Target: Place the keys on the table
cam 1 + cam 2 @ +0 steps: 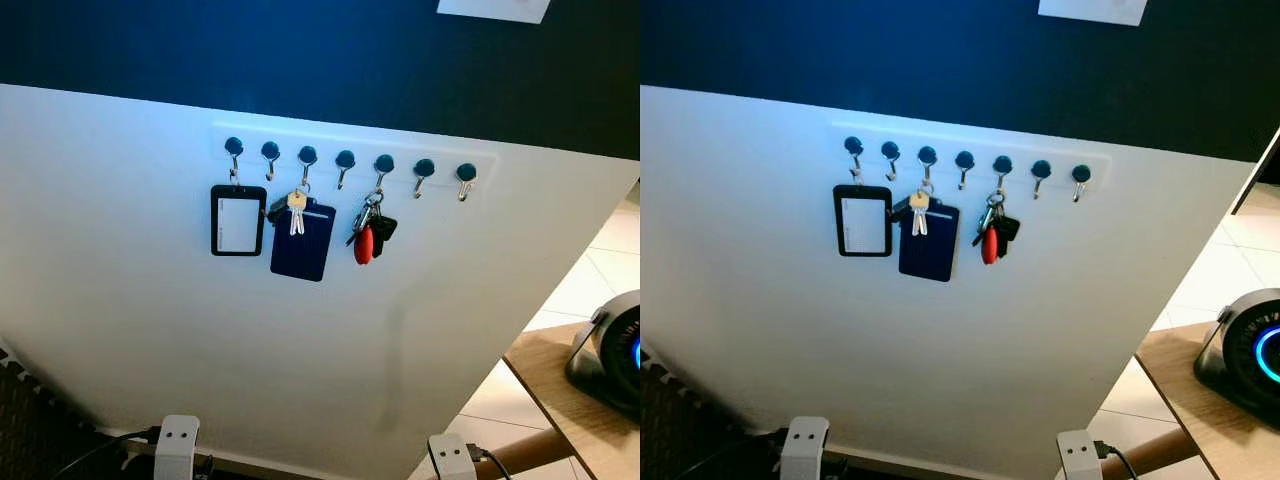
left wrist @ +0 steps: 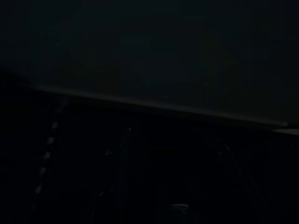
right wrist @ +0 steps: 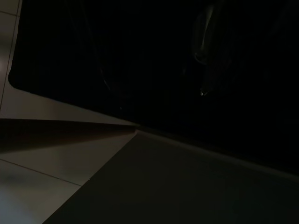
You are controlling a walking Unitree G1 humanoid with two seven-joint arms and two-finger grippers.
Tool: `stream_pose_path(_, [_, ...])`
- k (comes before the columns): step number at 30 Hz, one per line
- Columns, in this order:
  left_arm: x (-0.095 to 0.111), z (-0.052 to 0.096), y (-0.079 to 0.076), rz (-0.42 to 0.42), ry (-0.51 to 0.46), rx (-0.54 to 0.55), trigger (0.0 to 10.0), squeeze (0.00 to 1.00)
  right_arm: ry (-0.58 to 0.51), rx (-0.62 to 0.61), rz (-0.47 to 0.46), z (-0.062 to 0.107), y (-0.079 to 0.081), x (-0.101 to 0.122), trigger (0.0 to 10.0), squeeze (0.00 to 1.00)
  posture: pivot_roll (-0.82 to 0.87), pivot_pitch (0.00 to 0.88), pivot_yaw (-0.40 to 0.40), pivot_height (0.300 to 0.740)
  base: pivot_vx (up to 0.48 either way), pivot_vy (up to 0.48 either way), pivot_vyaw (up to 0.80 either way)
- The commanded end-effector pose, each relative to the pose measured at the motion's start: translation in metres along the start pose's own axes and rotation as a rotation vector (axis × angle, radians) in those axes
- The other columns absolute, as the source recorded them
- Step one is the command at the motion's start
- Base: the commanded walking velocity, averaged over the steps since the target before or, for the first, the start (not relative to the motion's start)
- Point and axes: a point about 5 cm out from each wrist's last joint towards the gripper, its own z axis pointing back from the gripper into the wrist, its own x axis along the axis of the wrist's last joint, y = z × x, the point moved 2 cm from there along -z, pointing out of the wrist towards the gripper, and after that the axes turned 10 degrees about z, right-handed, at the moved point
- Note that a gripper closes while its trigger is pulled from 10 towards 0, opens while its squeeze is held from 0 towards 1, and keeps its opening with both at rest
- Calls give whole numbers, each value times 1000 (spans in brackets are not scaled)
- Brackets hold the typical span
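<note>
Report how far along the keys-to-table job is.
Nothing looks done yet. The red-tagged key bunch hangs on its hook, and another key hangs over the blue holder. Nothing is in hand: both arms hang low, wrist views dark. Left to do: reach up, unhook the keys, and carry them to the wooden table at the robot's right, where a dark round device sits.

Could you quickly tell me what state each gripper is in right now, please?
Left gripper: hangs idle in the dark; state cannot be told.
Right gripper: hangs idle; state cannot be told.
</note>
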Motion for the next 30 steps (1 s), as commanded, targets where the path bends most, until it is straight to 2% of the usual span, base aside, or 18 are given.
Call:
stream_pose_path(1, [-6,1,-4,-11,17,3,10000,0,30,-8,5,2,-2,-7,10000,0,16,57,-66,740,0,0,0])
stream_pose_path(3, [-6,1,-2,5,18,20,10000,0,34,-2,4,2,-2,-9,10000,0,15,59,-66,740,0,0,0])
stream_pose_path(4, [-6,1,-3,33,16,2,6431,0,26,13,-10,3,0,-9,10000,0,13,58,-65,740,0,0,0])
stream_pose_path(5, [-6,1,-4,40,15,-4,6431,0,24,17,-14,3,0,-9,10000,0,13,58,-65,740,0,0,0])
stream_pose_path(6, [-6,1,-4,26,17,-9,0,0,27,11,-11,3,-1,-9,0,0,10,59,-62,740,0,0,0])
stream_pose_path(7, [-7,2,-4,2,23,0,392,0,31,1,-5,2,-2,-9,0,0,8,59,-61,740,0,0,0])
stream_pose_path(8, [-8,2,-3,-11,26,12,10000,0,38,-12,7,2,-3,-9,9529,0,8,59,-61,740,0,0,0])
stream_pose_path(9, [-8,2,-2,-9,26,20,10000,0,40,-15,10,2,-4,-9,10000,0,8,62,-60,740,0,0,0])
stream_pose_path(16, [-7,2,0,-26,23,33,10000,0,46,-22,21,2,-5,-10,10000,0,17,61,-59,740,0,0,0])
stream_pose_path(18, [-7,1,1,-1,30,35,10000,0,47,-20,14,3,-4,-11,10000,0,19,62,-62,740,0,0,0])
stream_pose_path(19, [-7,2,-1,20,28,17,0,0,50,-22,14,3,-4,-12,10000,0,22,59,-60,740,0,0,0])
stream_pose_path(21, [-7,2,-1,34,26,3,0,0,51,-24,15,3,-4,-12,10000,0,22,59,-60,740,0,0,0])
stream_pose_path(22, [-8,2,0,5,26,21,10000,0,33,-10,-14,4,-1,-11,0,0,20,60,-61,740,0,0,0])
stream_pose_path(25, [-9,3,2,-21,28,47,10000,0,26,-1,-13,4,1,-12,0,0,19,60,-65,740,0,0,0])
stream_pose_path(26, [-9,3,2,-24,29,50,10000,0,30,-2,0,4,1,-13,10000,0,19,60,-65,740,0,0,0])
stream_pose_path(30, [-11,3,0,-28,38,41,10000,0,54,-5,9,5,0,-16,10000,0,14,61,-66,740,0,0,0])
